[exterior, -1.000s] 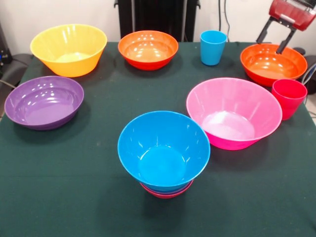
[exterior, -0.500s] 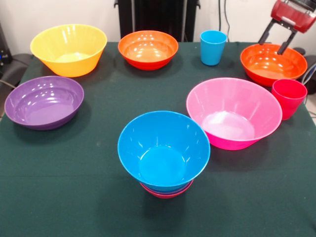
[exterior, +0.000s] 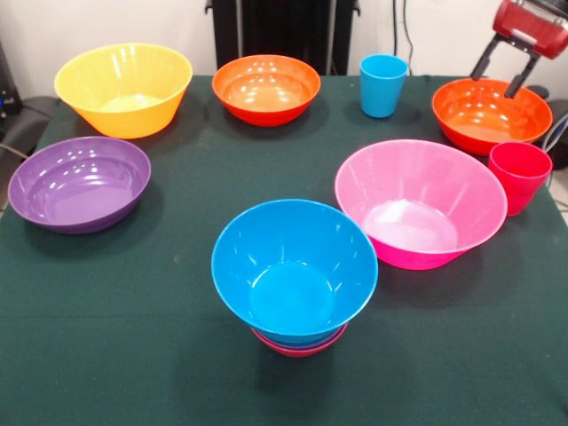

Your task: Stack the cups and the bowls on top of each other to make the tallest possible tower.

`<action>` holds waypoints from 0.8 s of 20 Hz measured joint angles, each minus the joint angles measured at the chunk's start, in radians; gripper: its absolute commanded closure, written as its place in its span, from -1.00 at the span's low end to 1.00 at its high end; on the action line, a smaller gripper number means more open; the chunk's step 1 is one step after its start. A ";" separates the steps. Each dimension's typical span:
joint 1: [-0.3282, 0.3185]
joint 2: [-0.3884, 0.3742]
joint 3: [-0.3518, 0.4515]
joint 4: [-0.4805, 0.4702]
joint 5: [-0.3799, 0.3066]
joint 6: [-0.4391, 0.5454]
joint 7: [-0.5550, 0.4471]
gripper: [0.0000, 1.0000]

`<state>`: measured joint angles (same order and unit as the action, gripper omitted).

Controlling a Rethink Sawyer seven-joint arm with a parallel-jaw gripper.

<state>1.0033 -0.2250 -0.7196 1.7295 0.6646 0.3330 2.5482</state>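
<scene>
- Gripper (exterior: 493,85): at the upper right we see a red body with two dark fingers (exterior: 482,60) held apart, nothing between them. The tips hang over the far rim of the right orange-red bowl (exterior: 491,114); we cannot tell whether they touch it.
- Tower (exterior: 295,275): near the table's front edge, slightly left of centre. The medium blue bowl (exterior: 294,264) sits uppermost and upright. Under its base we see a thin band of the small blue bowl (exterior: 300,338), and beneath that the rim of the small magenta-red bowl (exterior: 300,349), which rests on the cloth.
- Pink bowl (exterior: 420,201): to the right of the tower and just behind it, upright, apart from the tower.
- Red cup (exterior: 519,176): upright, just beside the pink bowl's right rim and directly in front of the right orange-red bowl.
- Light blue cup (exterior: 382,85): upright at the far side, between the two orange-red bowls.
- Left orange-red bowl (exterior: 265,89): at the far side near the centre, upright and empty.
- Yellow bowl (exterior: 123,88): at the far left corner, upright.
- Purple bowl (exterior: 79,183): on the left, in front of the yellow bowl, upright.
- Table (exterior: 177,293): covered by a dark green cloth on which all the pieces stand.
</scene>
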 measured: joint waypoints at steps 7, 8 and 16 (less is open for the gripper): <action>-0.003 0.008 -0.020 -0.057 0.000 0.057 0.030 -1.00; -0.005 0.010 -0.023 -0.073 0.000 0.075 0.038 -1.00; -0.012 0.037 -0.043 -0.162 0.000 0.135 0.072 -1.00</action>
<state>0.9914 -0.1880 -0.7624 1.5677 0.6644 0.4682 2.6198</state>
